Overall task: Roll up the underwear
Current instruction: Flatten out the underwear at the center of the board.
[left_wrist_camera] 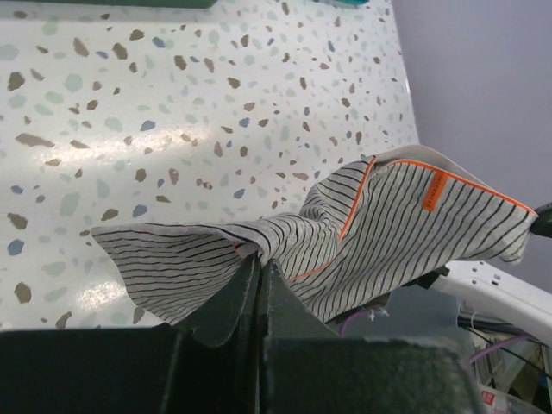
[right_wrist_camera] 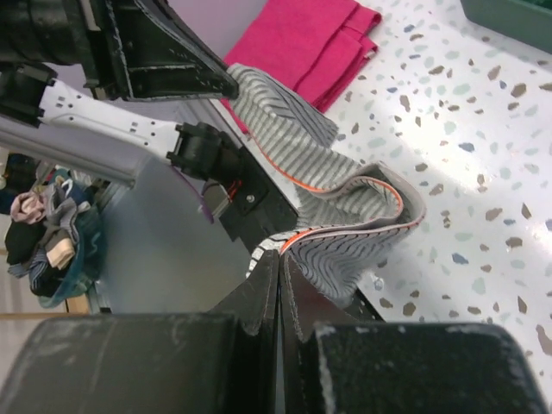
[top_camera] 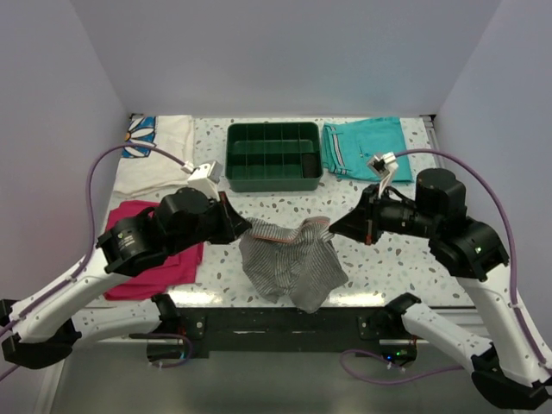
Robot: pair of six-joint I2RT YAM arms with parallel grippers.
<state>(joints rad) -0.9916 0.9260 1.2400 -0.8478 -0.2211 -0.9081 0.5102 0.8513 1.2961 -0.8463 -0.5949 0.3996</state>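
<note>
The underwear (top_camera: 289, 263), grey-and-white striped cloth with orange-red trim, hangs slack between my two grippers above the table's near edge. My left gripper (top_camera: 247, 229) is shut on its left top corner. In the left wrist view that pinch shows at the jaw tips (left_wrist_camera: 259, 259), with the underwear (left_wrist_camera: 388, 224) spreading away to the right. On the other side my right gripper (top_camera: 331, 227) is shut on the right top corner. The right wrist view shows the right gripper (right_wrist_camera: 283, 255) clamping the trimmed waistband, the underwear (right_wrist_camera: 345, 203) sagging beyond it.
A dark green divided tray (top_camera: 274, 155) stands at the back middle. Teal shorts (top_camera: 366, 147) lie to its right. A magenta cloth (top_camera: 151, 250) lies at the left under the left arm, and a white flowered cloth (top_camera: 159, 151) at the back left.
</note>
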